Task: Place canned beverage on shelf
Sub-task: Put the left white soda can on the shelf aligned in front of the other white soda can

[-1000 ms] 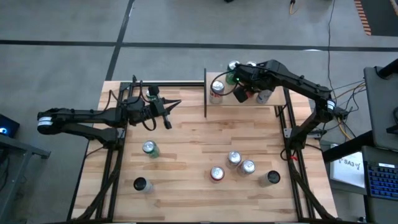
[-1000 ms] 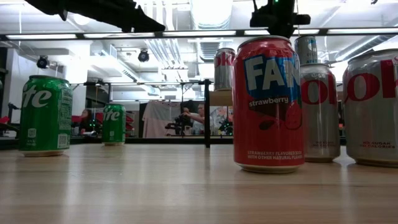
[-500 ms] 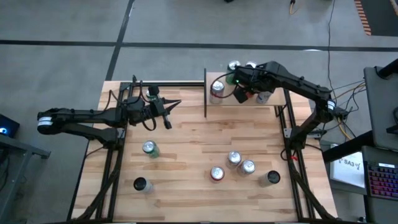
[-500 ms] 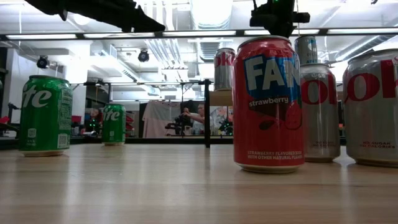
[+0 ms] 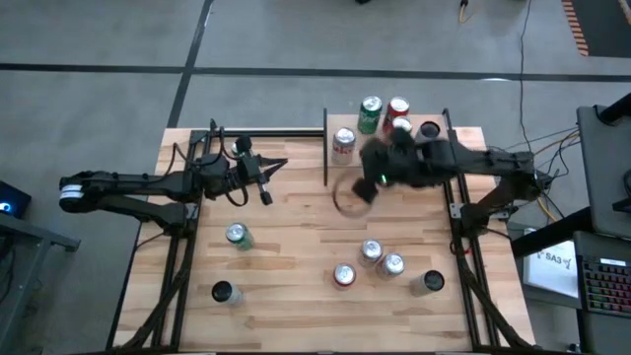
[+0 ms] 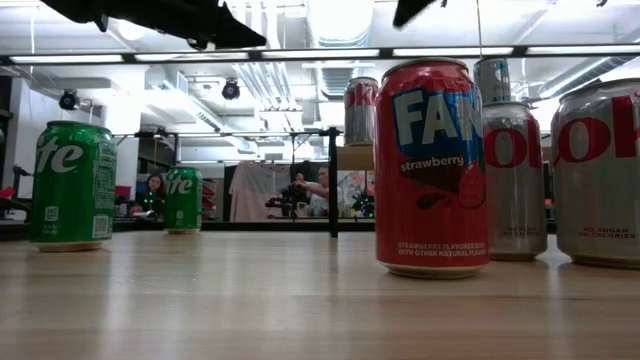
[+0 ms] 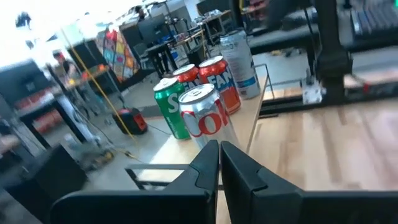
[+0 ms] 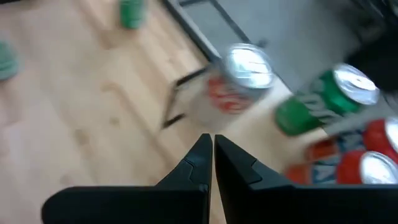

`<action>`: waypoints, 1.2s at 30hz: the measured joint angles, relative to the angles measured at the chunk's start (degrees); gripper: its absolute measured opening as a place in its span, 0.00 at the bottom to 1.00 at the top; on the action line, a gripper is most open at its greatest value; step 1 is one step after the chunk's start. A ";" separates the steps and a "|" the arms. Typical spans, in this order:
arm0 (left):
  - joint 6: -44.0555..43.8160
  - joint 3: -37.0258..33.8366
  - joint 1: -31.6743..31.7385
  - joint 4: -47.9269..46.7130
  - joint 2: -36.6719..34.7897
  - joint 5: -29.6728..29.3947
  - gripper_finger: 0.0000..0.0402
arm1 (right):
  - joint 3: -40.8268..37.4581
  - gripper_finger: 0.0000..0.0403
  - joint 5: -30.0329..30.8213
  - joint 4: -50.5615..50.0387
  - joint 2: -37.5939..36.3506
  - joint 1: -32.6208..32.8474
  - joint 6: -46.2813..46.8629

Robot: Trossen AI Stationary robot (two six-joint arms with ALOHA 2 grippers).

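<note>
The shelf (image 5: 339,164), a light wood board with black posts, stands at the table's far right. On it stand several cans: a silver one (image 5: 343,141), a green one (image 5: 371,111), a red one (image 5: 397,106) and a dark-topped one (image 5: 430,129). The left wrist view shows them in a cluster, the silver can (image 7: 205,118) in front. My right gripper (image 8: 212,144) is shut and holds nothing; it hangs blurred over the table (image 5: 361,187), just nearer than the shelf. My left gripper (image 5: 277,166) is shut and holds nothing, level, left of the shelf.
Loose cans stand on the tabletop: a green one (image 5: 237,235), a dark one (image 5: 223,292), two silver ones (image 5: 372,250), (image 5: 391,263), a red one (image 5: 344,276) and another (image 5: 429,283). A green can (image 5: 240,148) stands by the left arm. Bare wood lies mid-table.
My right gripper has swung away from the cans on the shelf, toward the table's near side and middle, staying shut with nothing in it. The cans on the shelf that it had covered now show.
</note>
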 joint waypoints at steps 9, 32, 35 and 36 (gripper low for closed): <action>-19.76 0.00 -3.99 -0.98 0.57 4.01 0.00 | -12.78 0.02 2.05 10.02 -6.70 13.72 -2.82; -36.20 17.17 -11.20 -33.94 2.74 3.65 0.00 | -50.37 0.02 -7.92 50.66 -25.58 18.11 -13.65; -37.72 22.26 -10.78 -52.07 4.32 -2.06 0.00 | -50.46 0.02 -7.93 50.70 -26.26 18.11 -13.66; -39.18 23.79 -10.51 -57.77 4.97 -4.27 0.00 | -50.46 0.02 -7.93 50.68 -26.43 18.11 -13.68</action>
